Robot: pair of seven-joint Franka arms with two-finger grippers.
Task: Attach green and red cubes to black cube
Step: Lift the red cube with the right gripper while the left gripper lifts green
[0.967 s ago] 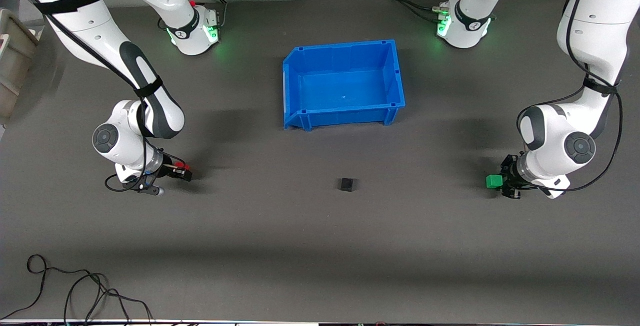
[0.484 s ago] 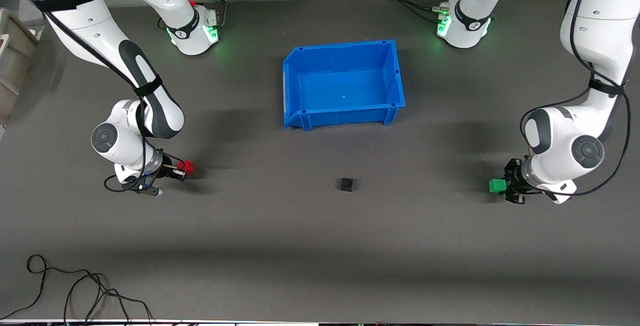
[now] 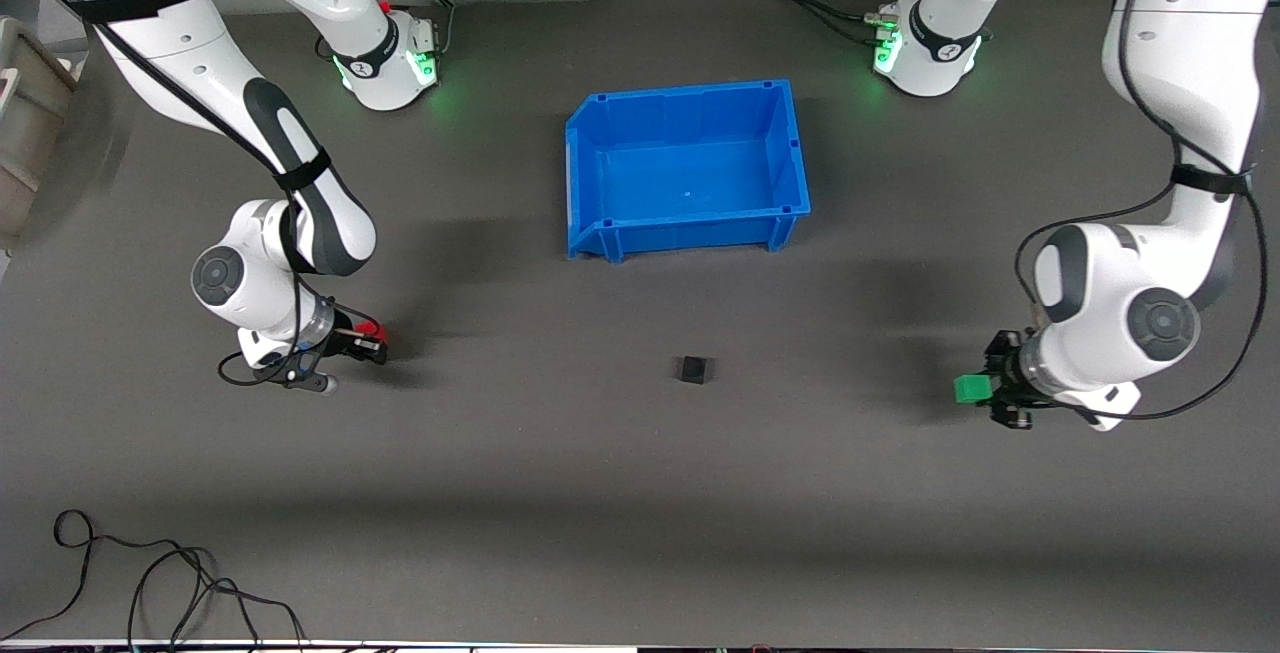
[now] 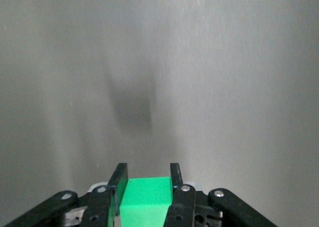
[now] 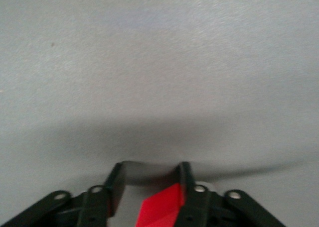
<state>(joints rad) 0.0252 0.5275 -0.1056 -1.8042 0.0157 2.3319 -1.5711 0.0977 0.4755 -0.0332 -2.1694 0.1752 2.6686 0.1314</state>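
Note:
The black cube [image 3: 692, 369] lies alone on the dark table, nearer to the front camera than the blue bin. My left gripper [image 3: 980, 390] is shut on the green cube [image 3: 966, 389] and holds it just above the table toward the left arm's end. In the left wrist view the green cube [image 4: 144, 199] fills the gap between the fingers [image 4: 119, 179]. My right gripper [image 3: 370, 343] is partly open around the red cube [image 3: 371, 331] toward the right arm's end. In the right wrist view the red cube [image 5: 162, 207] sits tilted against one finger [image 5: 185, 177].
The open blue bin [image 3: 583, 173] stands mid-table between the two bases and holds nothing that shows. Loose black cables [image 3: 150, 583] lie at the front corner at the right arm's end. A beige box [image 3: 25, 123] sits off that end of the table.
My left gripper has carried the green cube a little toward the front camera and toward the black cube. My right arm has shifted slightly, with the red cube almost where it was.

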